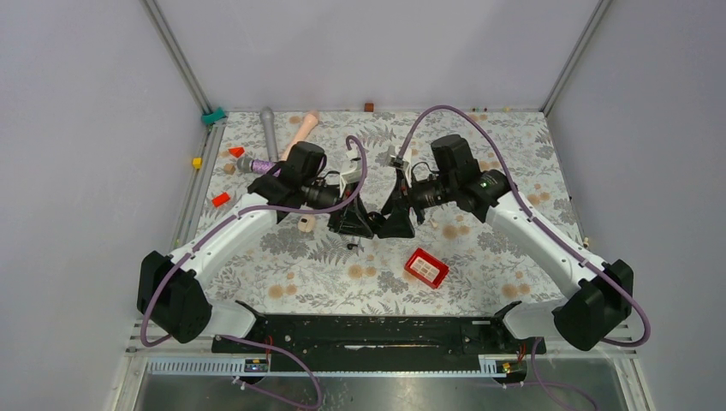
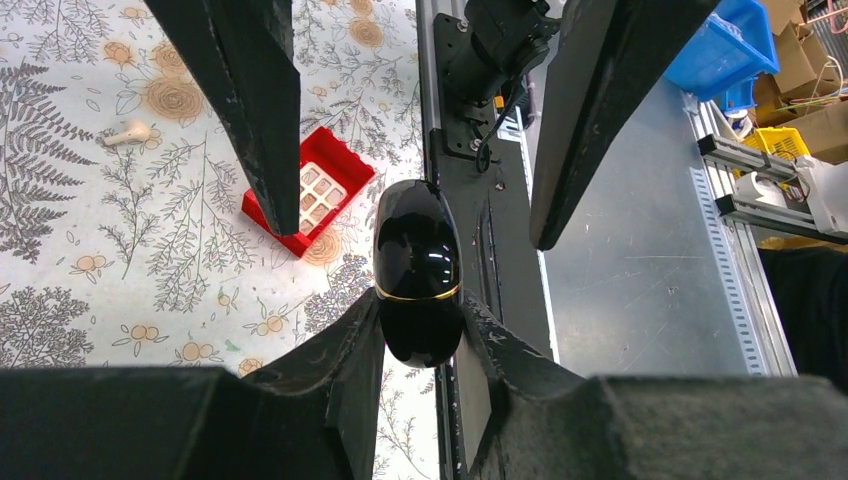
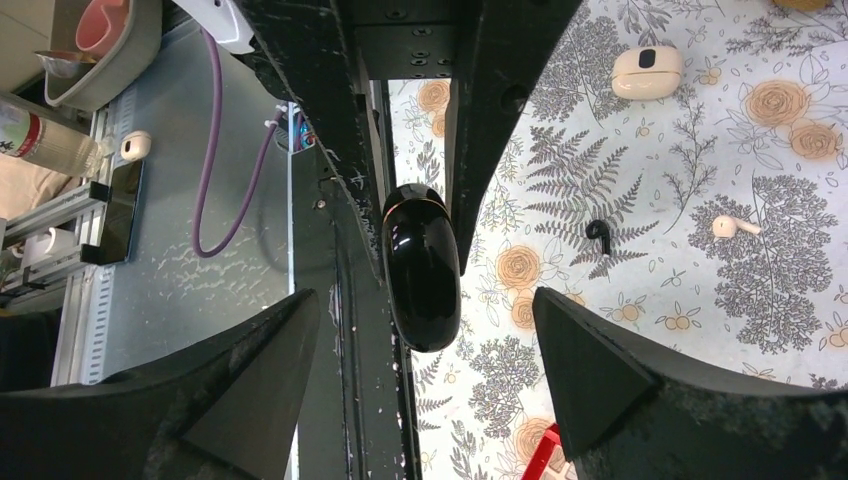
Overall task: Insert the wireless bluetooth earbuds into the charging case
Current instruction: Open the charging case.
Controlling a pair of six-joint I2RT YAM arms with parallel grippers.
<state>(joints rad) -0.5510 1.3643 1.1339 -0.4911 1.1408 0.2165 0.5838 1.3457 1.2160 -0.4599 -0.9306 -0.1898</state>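
Left hand clenched on the black charging case. Case lid shut, gold seam showing. Case held off the table, up and left of the red box. Right hand released, fingers spread to either side of the case, apart from it. Black earbud lies on the table left of the red box. White earbud lies past the red box in the left wrist view.

no text, brand or number is legible anywhere. the clear plastic bottle with a red band, at ten o'clock in the right wrist view, shows only blur.
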